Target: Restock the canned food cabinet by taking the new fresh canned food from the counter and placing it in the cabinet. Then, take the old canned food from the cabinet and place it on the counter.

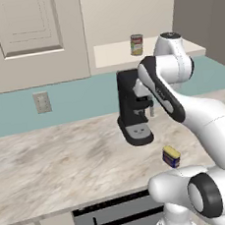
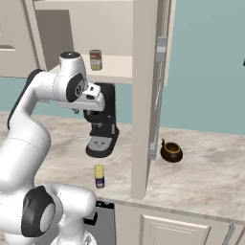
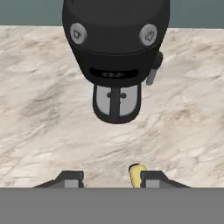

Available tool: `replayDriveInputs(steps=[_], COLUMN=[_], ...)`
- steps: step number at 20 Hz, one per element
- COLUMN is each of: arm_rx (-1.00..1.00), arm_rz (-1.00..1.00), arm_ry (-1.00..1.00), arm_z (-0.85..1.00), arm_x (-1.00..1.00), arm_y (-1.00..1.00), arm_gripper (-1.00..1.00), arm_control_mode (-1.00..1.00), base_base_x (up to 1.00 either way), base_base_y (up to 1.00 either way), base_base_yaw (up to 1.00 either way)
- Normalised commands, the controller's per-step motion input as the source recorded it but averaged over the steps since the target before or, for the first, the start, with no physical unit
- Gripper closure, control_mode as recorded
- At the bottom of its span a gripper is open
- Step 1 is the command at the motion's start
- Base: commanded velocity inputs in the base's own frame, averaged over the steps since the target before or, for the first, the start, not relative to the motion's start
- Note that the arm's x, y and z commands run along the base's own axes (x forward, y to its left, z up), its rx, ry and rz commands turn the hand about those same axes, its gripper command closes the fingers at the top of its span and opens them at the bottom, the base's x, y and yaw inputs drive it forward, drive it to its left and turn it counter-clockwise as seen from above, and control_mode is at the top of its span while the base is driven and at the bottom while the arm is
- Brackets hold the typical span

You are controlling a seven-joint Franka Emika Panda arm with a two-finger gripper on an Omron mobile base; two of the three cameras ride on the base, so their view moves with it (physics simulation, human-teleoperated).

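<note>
The new fresh canned food [image 1: 171, 156] stands low in the frame on the marble desk [image 1: 51, 166], a short, rigid, slick rounded box, probably light; best pinched across its sides. Above it, the claw [image 3: 110, 178] hangs spread and empty before a glossy black coffee machine [image 1: 132, 107]. The old canned food [image 1: 136, 45] waits in the cabinet [image 1: 113, 55], upper centre.

A black rounded coffee machine [image 3: 115, 52] fills the upper centre on the beige-and-grey marbled counter [image 3: 39, 113]; a yellow can top [image 3: 136, 173] peeks by the open gripper [image 3: 111, 179] at the bottom.
</note>
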Motion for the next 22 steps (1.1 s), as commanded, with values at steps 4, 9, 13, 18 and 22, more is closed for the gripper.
replayDriveInputs(steps=[4,9,13,18,22], arm_rx=[0.09,0.04,0.0,0.0,0.0], arm_rz=[-0.05,-0.05,-0.02,0.0,-0.03], arm_ry=[-0.01,0.0,0.0,0.02,0.04], arm_z=[-0.04,-0.64,-1.0,-1.0,-0.95], arm_x=[-0.31,-0.51,-0.33,0.0,0.01], arm_y=[-0.41,-0.8,-0.46,-0.05,0.06], arm_gripper=[-1.0,-1.0,-1.0,-1.0,-1.0], arm_control_mode=[-1.0,-1.0,-1.0,-1.0,-1.0], base_base_x=[0.0,0.0,0.0,0.0,0.0], base_base_y=[0.0,0.0,0.0,0.0,0.0], base_base_yaw=[0.0,0.0,0.0,0.0,0.0])
